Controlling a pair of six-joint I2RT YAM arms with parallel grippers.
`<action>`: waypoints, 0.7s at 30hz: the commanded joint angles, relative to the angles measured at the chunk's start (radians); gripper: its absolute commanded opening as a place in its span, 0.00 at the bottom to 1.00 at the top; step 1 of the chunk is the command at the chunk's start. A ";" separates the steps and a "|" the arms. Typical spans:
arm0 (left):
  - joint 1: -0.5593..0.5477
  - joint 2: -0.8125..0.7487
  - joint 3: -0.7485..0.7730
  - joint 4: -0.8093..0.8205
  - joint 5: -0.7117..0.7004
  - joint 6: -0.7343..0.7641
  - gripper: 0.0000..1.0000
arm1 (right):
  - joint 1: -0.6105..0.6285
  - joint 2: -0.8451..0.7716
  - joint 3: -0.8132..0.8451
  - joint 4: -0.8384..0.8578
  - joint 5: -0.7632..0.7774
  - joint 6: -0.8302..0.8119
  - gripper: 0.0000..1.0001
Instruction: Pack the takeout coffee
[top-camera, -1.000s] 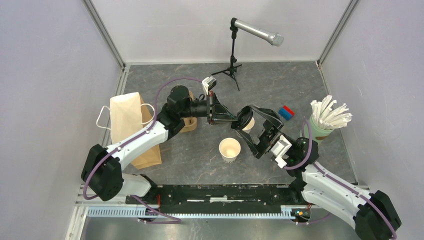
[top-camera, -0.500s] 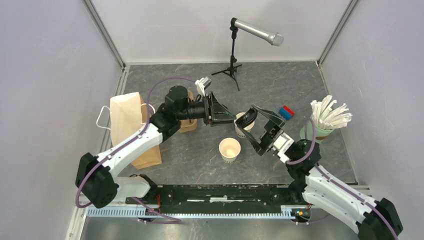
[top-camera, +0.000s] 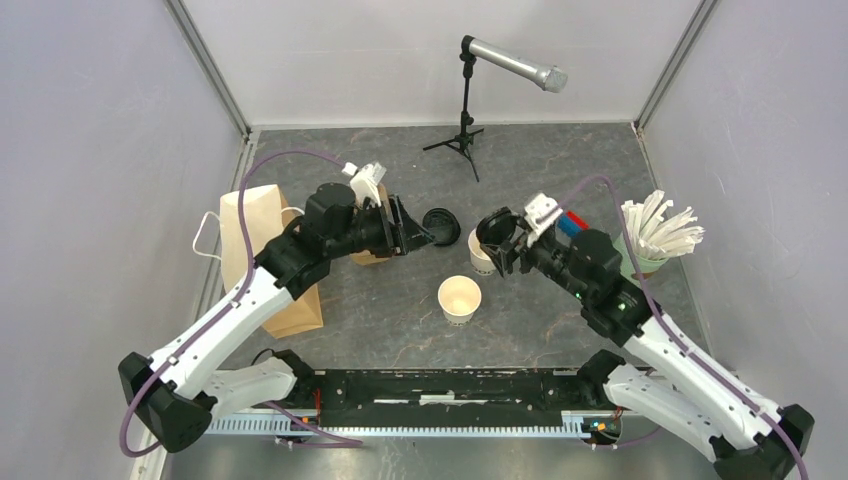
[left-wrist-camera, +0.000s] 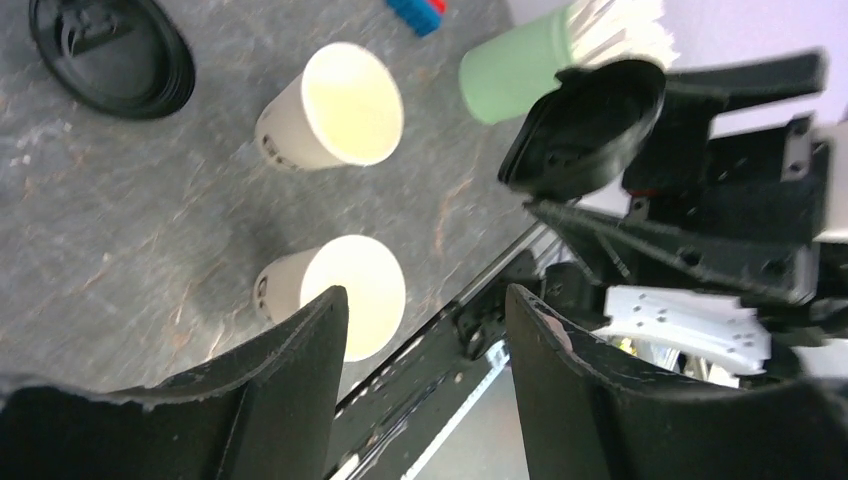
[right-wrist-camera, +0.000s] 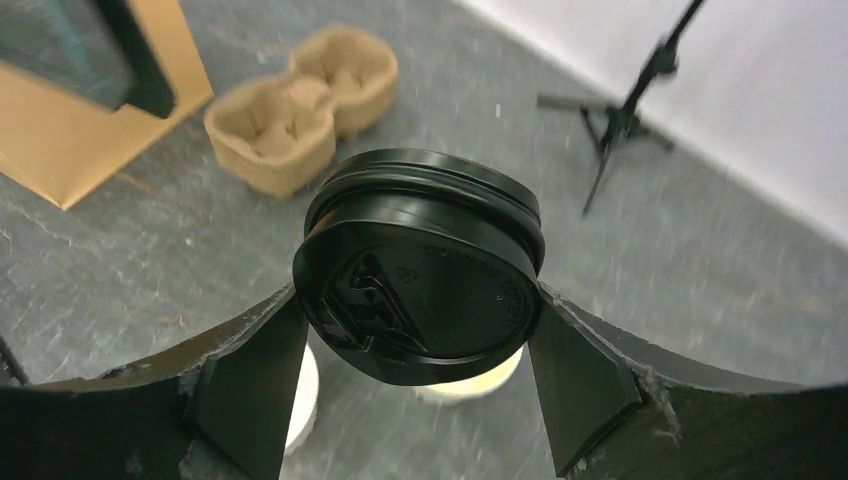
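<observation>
Left tool (left-wrist-camera: 425, 300) dropped one lid (top-camera: 440, 224); second lid (right-wrist-camera: 420, 290), in right tool (right-wrist-camera: 418, 320), half-hides cup (right-wrist-camera: 470, 387).

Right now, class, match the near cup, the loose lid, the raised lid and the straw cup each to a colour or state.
Things: 1 near cup; 2 loose lid; 3 raised lid; 4 straw cup
States: a pale green; b held in the right jaws; c open, no lid; d lying flat, untouched
Pairs: 1c; 2d; 3b; 4a
</observation>
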 joint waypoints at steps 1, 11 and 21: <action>0.001 0.011 -0.053 -0.061 0.014 0.087 0.65 | 0.004 0.119 0.173 -0.440 0.083 0.178 0.80; 0.001 -0.029 -0.146 -0.017 -0.031 0.067 0.64 | 0.105 0.288 0.311 -0.668 0.066 0.332 0.78; 0.066 0.015 -0.182 0.082 0.031 0.014 0.65 | 0.288 0.432 0.430 -0.760 0.175 0.415 0.79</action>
